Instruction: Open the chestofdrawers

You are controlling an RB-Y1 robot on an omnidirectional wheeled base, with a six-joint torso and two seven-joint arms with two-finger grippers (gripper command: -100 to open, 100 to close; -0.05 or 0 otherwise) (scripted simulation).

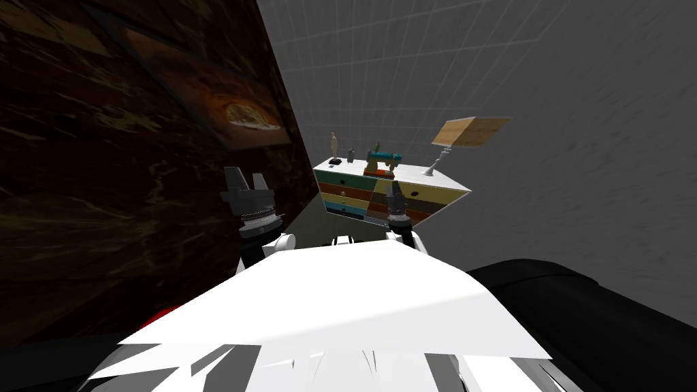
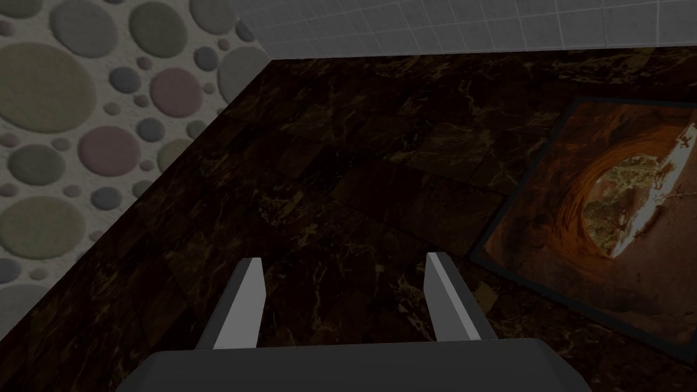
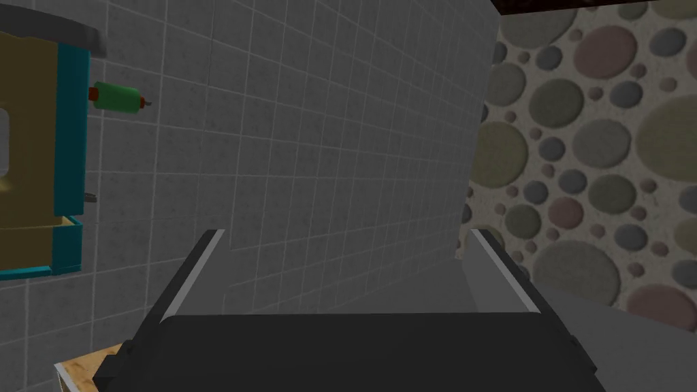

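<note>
1. Head view puts the chest (image 1: pixel 354 192) ahead and a little to the right, in the corner where a dark wall (image 1: pixel 102 204) meets a tiled wall (image 1: pixel 408 68). It looks tilted, but that slant is the camera's.
2. Its drawer fronts, banded in several colours, look flush, so I judge nothing is open yet. Both arms are raised in a ready pose, and neither is reaching.
3. The right gripper (image 1: pixel 393 185) lines up with the chest front, probably because it is the nearer arm for the pull. In its wrist view the right gripper (image 3: pixel 347 235) has its fingers spread wide and empty. It is aimed at the tiled wall and not at a drawer, so it likely needs tipping down toward a knob (image 1: pixel 415 194).
4. The left gripper (image 1: pixel 246 178) is up by the dark wall, clear of the work. In its wrist view the left gripper (image 2: pixel 345 262) is likewise spread and holds nothing.
5. Hard to read:
   - The knobs are only tiny dark dots.
   - The gap between right gripper and chest cannot be judged.
   - The right wrist view cuts off a teal object (image 3: pixel 41 170) at its edge, perhaps the machine (image 1: pixel 381 160) on the chest beside the lamp (image 1: pixel 469 133).
   - A wooden corner (image 3: pixel 88 364) by the gripper body is unidentifiable.
</note>
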